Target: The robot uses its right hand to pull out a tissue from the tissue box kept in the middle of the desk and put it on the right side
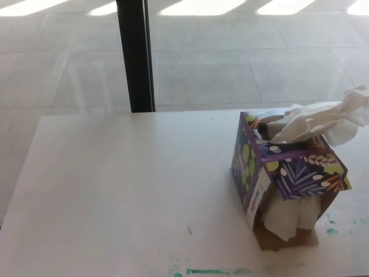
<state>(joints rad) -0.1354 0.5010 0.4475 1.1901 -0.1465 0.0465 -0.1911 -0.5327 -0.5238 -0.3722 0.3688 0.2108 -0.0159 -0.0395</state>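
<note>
Head view: tissue box (285, 176) stands at 4 o'clock on the desk (115, 190). Its tissue (326, 120) trails from the top opening toward 2 o'clock. Neither hand shows, so finger state and nearer arm cannot be told.

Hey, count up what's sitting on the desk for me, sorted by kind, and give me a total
Tissue box, purple with a leaf pattern: 1
Tissue sticking out of the top of the box: 1
Tissue hanging out of the torn front of the box: 1
Total: 3
All on the white desk; neither robot hand is in view.
</note>
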